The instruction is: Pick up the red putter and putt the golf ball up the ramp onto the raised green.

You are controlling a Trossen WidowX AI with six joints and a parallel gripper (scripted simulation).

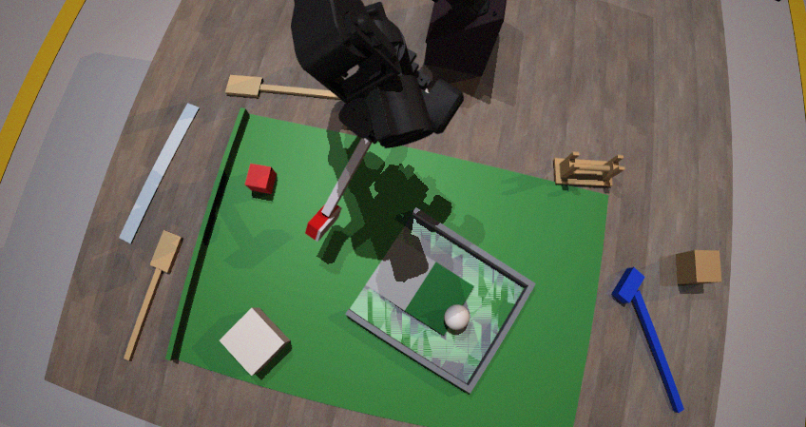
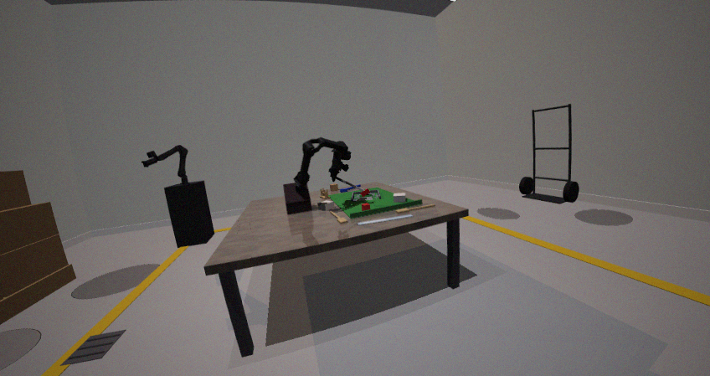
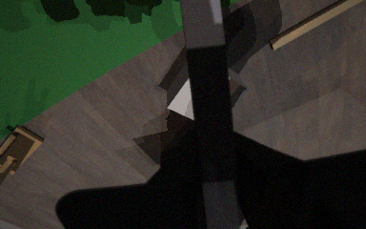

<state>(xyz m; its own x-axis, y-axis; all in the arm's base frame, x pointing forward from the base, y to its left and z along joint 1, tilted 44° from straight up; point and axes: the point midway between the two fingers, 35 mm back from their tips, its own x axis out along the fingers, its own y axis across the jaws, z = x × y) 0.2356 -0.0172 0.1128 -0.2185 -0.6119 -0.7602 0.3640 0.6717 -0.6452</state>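
Note:
My gripper (image 1: 370, 135) (image 2: 333, 177) is shut on the red putter (image 1: 346, 178) (image 2: 365, 192) (image 3: 204, 24). The putter slants down from the fingers, its red head over the mat between the red cube and the ramp. Its head seems raised above the mat. The white golf ball (image 1: 456, 317) is at the lower-right edge of the dark raised green (image 1: 435, 296), across the green from the grey ramp (image 1: 384, 280). I cannot tell whether the ball rests on that edge or just beyond it. The arm hides the fingertips in the top view.
A grey-walled frame (image 1: 502, 332) surrounds the ramp and green. A red cube (image 1: 259, 178) and a white block (image 1: 253, 340) stand on the green mat (image 1: 316, 338). A blue putter (image 1: 656, 343), a wooden rack (image 1: 587, 172) and a white block (image 3: 182, 101) lie off the mat.

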